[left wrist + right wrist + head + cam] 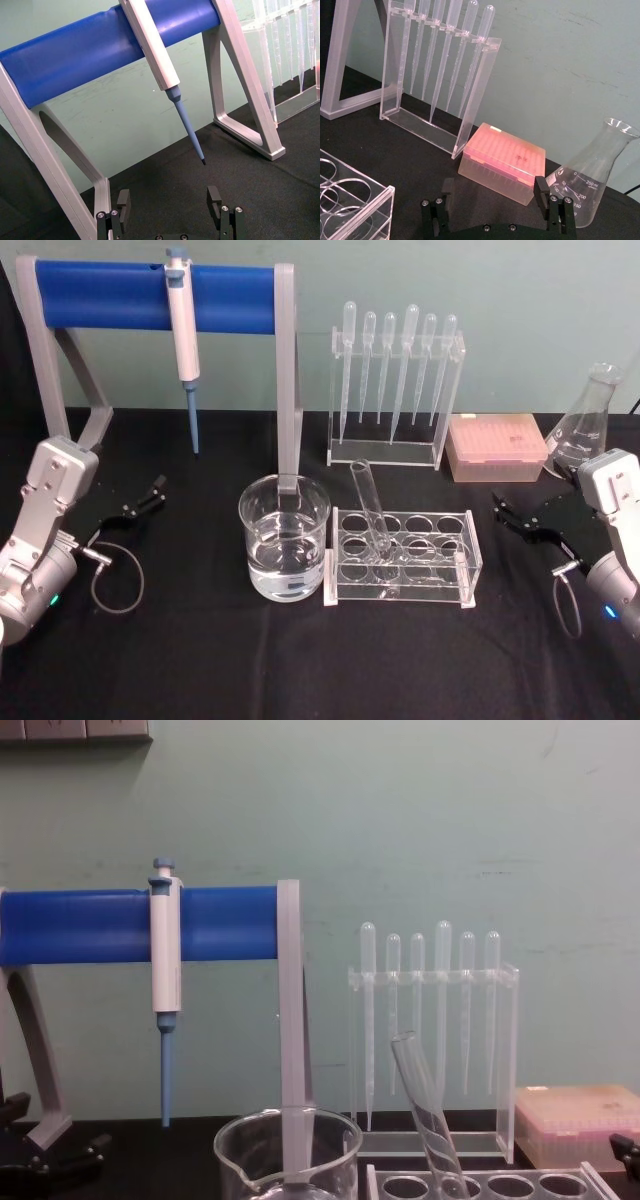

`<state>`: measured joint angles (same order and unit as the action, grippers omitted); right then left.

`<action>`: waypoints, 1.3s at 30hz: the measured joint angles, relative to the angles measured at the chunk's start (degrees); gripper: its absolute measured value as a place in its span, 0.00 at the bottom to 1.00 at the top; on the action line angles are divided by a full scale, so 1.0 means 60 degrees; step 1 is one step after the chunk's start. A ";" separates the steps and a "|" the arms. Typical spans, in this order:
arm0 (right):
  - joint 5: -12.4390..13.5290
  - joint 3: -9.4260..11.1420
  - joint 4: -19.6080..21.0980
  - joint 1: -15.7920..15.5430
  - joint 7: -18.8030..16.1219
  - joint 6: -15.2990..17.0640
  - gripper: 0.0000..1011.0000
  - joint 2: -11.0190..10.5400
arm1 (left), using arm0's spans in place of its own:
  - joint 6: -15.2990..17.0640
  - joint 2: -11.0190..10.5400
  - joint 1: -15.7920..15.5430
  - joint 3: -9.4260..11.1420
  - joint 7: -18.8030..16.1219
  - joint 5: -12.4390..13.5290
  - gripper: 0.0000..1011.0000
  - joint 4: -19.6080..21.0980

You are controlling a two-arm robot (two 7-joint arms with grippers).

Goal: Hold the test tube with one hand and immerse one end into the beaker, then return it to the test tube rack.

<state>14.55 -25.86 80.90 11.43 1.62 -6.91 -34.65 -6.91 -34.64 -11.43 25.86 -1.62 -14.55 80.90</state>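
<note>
The test tube [369, 506] leans in the second front hole from the left of a clear acrylic rack [468, 560], open end up and tilted left; from the chest it rises above the rack [423, 1105]. Just left of the rack stands the beaker [284, 538], partly filled with clear liquid [288, 1152]. My left gripper [148, 496] rests low at the table's left, open and holding nothing [169, 201]. My right gripper [512, 516] sits at the far right, open and holding nothing [492, 192]. Both are well apart from the tube and the beaker.
A white-and-blue pipettor [183, 340] hangs on a blue-barred grey stand [285, 390] behind the beaker. A rack of plastic pipettes [397, 390], a pink tip box [497, 445] and a conical flask [585, 425] line the back right. Black cloth covers the table.
</note>
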 joint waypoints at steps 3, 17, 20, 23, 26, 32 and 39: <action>0.0000 0.0000 0.0000 0.0000 0.0000 0.0000 0.99 0.0000 | 0.0000 0.0000 0.0000 0.0000 0.0000 0.0000 0.99 0.0000; 0.0000 0.0000 0.0000 0.0000 0.0000 0.0000 0.99 0.0000 | 0.0000 0.0000 0.0000 0.0000 0.0000 0.0000 0.99 0.0000; 0.0000 0.0000 0.0000 0.0000 0.0000 0.0000 0.99 0.0000 | 0.0000 0.0000 0.0001 0.0000 0.0000 0.0000 0.99 0.0000; 0.0000 0.0000 0.0000 0.0000 0.0000 0.0000 0.99 0.0000 | 0.0000 0.0000 0.0001 0.0000 0.0001 0.0000 0.99 0.0000; 0.0000 0.0000 0.0000 0.0000 0.0000 0.0000 0.99 0.0000 | 0.0000 0.0000 0.0000 0.0001 0.0000 0.0000 0.99 0.0000; -0.0230 0.0292 0.0846 -0.0657 0.0249 -0.0003 0.99 -0.0285 | 0.0000 0.0000 0.0000 0.0000 0.0000 0.0000 0.99 0.0000; -0.0319 0.0765 0.2793 -0.2090 0.0550 0.0224 0.99 -0.0956 | 0.0000 0.0000 0.0000 0.0001 0.0000 0.0000 0.99 0.0000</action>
<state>12.63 -21.27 97.66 -1.11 4.92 -5.56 -40.38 -6.91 -34.64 -11.43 25.87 -1.62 -14.55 80.90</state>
